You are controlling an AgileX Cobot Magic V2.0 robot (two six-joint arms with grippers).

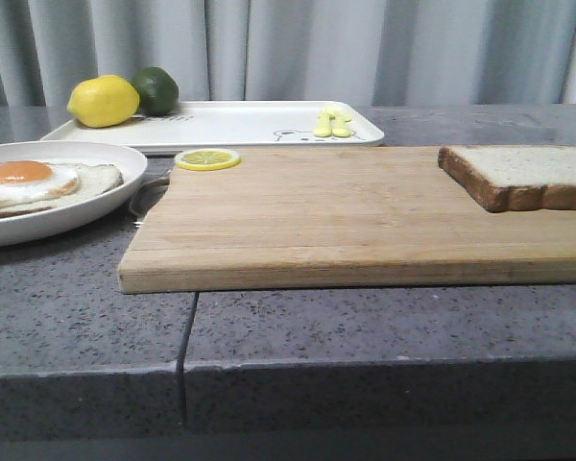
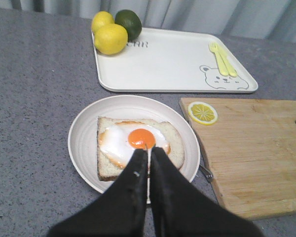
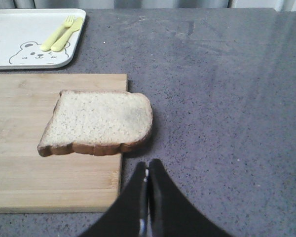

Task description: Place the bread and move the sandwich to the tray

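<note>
right pincer (image 3: 148,170), pressed together and holding nothing, hovers just short of the bread (image 3: 97,122) overhanging the cutting board (image 3: 49,173) edge, nearer than the left.

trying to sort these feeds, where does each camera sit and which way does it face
Front: low at table edge, facing forward over the cutting board; no robot parts visible.
Left wrist: above the left claw, shut, looking at the sandwich.
Right wrist: above the right claw, shut, looking at the bread.
Shared: all three show the tray and board.
</note>
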